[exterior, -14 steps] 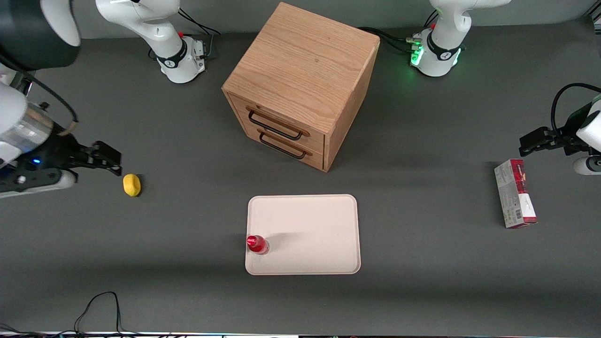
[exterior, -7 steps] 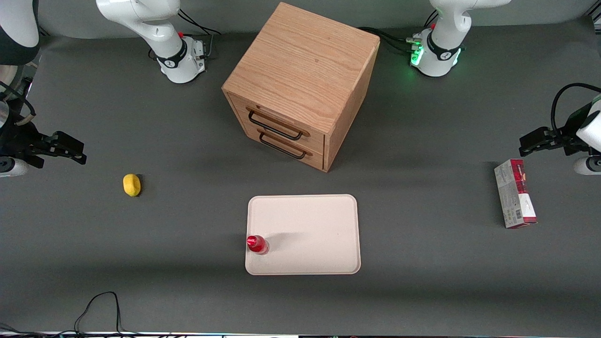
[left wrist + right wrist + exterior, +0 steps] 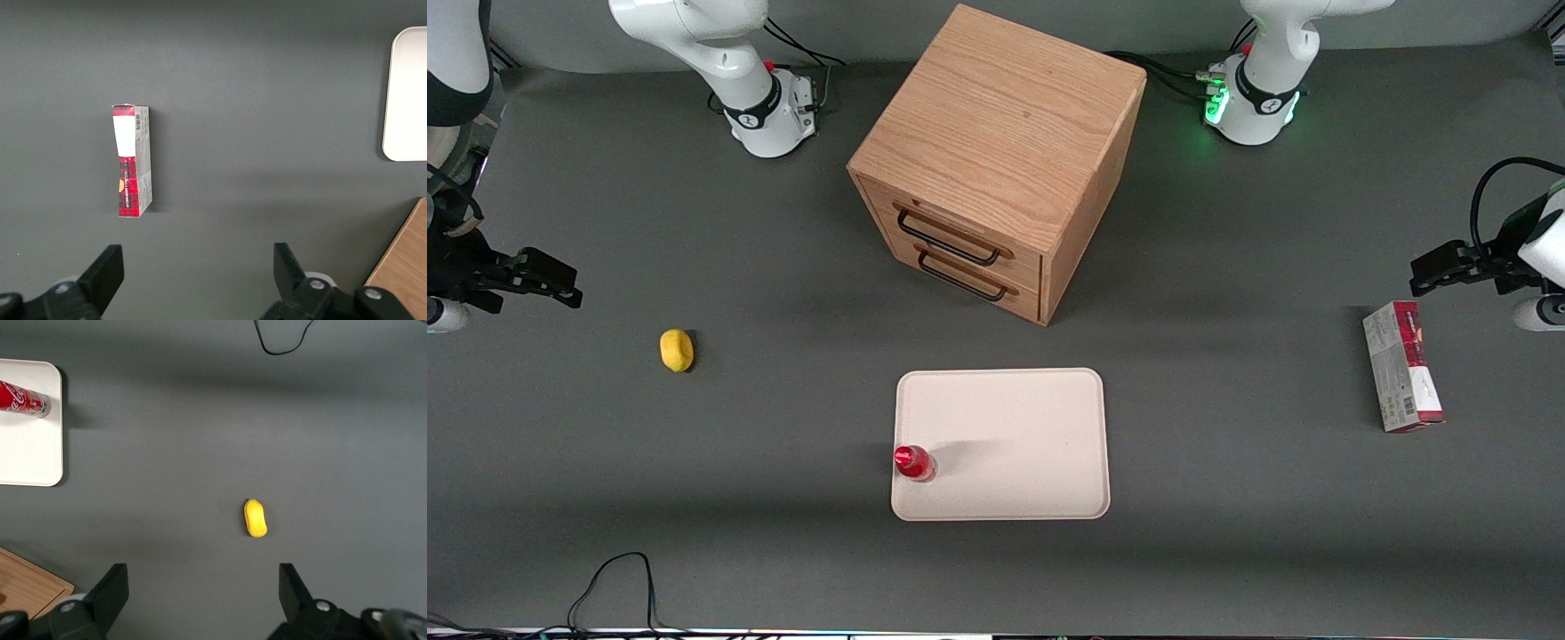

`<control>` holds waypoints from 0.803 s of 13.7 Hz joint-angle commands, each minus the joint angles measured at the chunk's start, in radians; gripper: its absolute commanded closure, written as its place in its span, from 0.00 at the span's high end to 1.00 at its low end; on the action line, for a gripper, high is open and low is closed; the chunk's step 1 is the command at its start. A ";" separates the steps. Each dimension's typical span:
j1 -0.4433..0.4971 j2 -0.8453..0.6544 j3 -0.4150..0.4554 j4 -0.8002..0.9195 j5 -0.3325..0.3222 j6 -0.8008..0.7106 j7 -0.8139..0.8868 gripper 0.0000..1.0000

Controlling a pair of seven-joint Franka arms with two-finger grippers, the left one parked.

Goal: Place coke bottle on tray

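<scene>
Gripper (image 3: pixel 560 286) up over the working arm's end of the table, fingers (image 3: pixel 110 590) spread wide apart, nothing between them. Well clear of every object, with only bare dark table (image 3: pixel 694 498) beneath.

Next along in the front view, a small yellow lump (image 3: pixel 677 349) lying alone on the table, near the gripper yet apart from it.

Then the coke bottle (image 3: pixel 914 463), upright on the tray (image 3: pixel 1023 444), right at the tray's edge toward the working arm and close to the corner nearer the front camera. Red cap on top, whitish base showing in the wrist view (image 3: pixel 23 398).

Farther from the front camera than the tray, a wooden two-drawer cabinet (image 3: pixel 996 160), turned at an angle, both drawers closed, dark handles facing the tray.

Toward the parked arm's end, a red-and-grey carton (image 3: pixel 1402 366) lying flat on the table, well apart from the tray.
</scene>
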 commanded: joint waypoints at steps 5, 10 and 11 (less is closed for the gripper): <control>0.027 -0.023 -0.038 -0.030 0.011 0.006 -0.030 1.00; 0.027 -0.025 -0.044 -0.031 0.011 0.004 -0.030 1.00; 0.027 -0.025 -0.044 -0.031 0.011 0.003 -0.030 1.00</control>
